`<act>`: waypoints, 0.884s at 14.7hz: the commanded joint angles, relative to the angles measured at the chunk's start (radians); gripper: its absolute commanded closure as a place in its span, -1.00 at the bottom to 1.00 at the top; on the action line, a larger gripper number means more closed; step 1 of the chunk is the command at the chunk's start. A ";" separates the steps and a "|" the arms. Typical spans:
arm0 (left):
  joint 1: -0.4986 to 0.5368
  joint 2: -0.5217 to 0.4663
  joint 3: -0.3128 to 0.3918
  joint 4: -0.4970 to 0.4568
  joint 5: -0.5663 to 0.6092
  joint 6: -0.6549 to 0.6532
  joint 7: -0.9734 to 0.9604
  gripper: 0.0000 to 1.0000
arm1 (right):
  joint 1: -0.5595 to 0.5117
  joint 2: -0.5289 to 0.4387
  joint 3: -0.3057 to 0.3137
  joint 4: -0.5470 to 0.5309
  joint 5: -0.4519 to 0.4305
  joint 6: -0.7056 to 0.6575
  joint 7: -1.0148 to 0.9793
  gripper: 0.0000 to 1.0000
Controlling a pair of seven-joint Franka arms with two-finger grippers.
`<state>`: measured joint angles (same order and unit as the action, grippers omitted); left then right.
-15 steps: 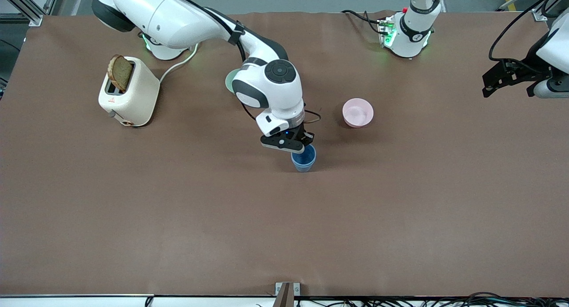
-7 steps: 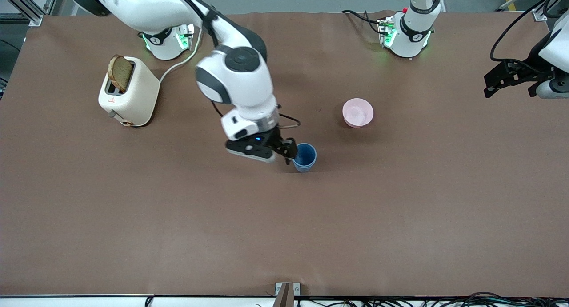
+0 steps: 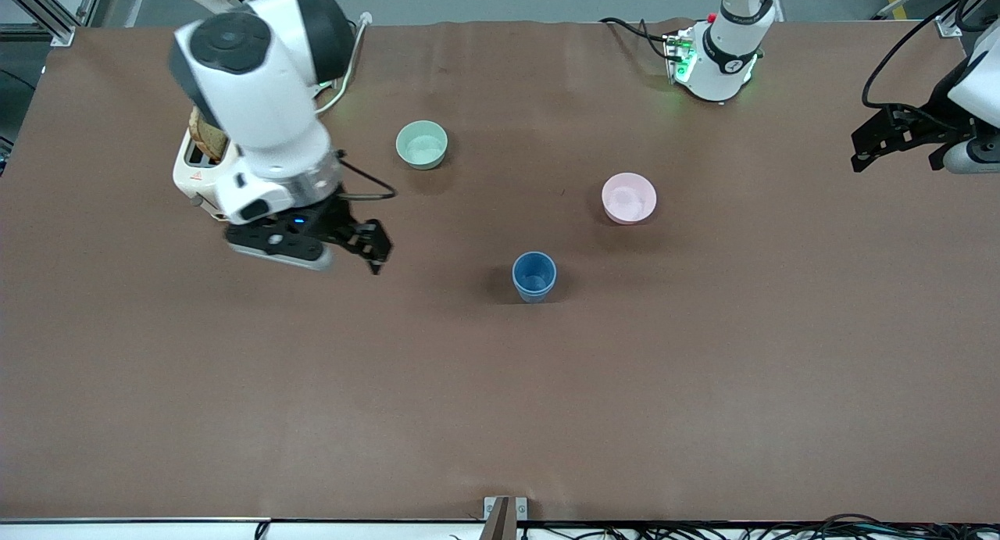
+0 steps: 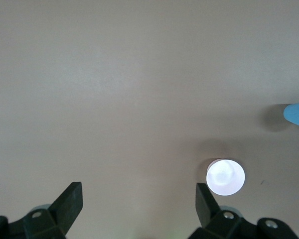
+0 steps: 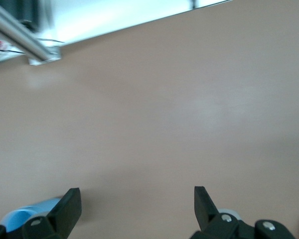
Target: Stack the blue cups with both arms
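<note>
Blue cups (image 3: 534, 276) sit nested as one stack mid-table, nearer the front camera than the pink bowl (image 3: 628, 198). Right gripper (image 3: 353, 247) has let go and swung away toward the toaster (image 3: 205, 165) end; it hangs over bare table, jaws wide apart, nothing between them. That pull-back uncovers the mint-green bowl (image 3: 422, 144). Left gripper (image 3: 891, 137) waits over the table edge at its own end, jaws also spread, unchanged. Stacking looks done; only retreat remains.

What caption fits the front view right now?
Stacked blue cups stand mid-table; right end effector open over bare table near the toaster; left end effector waits at its end.
</note>
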<state>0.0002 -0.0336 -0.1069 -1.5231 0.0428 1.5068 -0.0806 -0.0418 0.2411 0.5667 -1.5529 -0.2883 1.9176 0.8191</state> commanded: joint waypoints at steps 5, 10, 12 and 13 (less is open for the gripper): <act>-0.008 -0.005 -0.007 0.003 -0.003 -0.013 -0.002 -1.00 | -0.009 -0.212 -0.292 -0.056 0.221 -0.259 -0.435 -1.00; -0.011 -0.006 -0.011 0.000 -0.012 -0.023 0.015 -1.00 | -0.006 -0.269 -0.506 -0.032 0.280 -0.393 -0.722 -1.00; -0.011 -0.006 -0.011 0.001 -0.012 -0.033 0.015 -1.00 | -0.006 -0.279 -0.568 -0.021 0.287 -0.408 -0.797 -1.00; -0.011 -0.005 -0.011 0.003 -0.012 -0.033 0.015 -1.00 | -0.006 -0.279 -0.589 0.002 0.287 -0.416 -0.819 -1.00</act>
<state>-0.0123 -0.0336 -0.1171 -1.5247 0.0428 1.4903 -0.0791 -0.0548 -0.0155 0.0182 -1.5607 -0.0276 1.5167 0.0496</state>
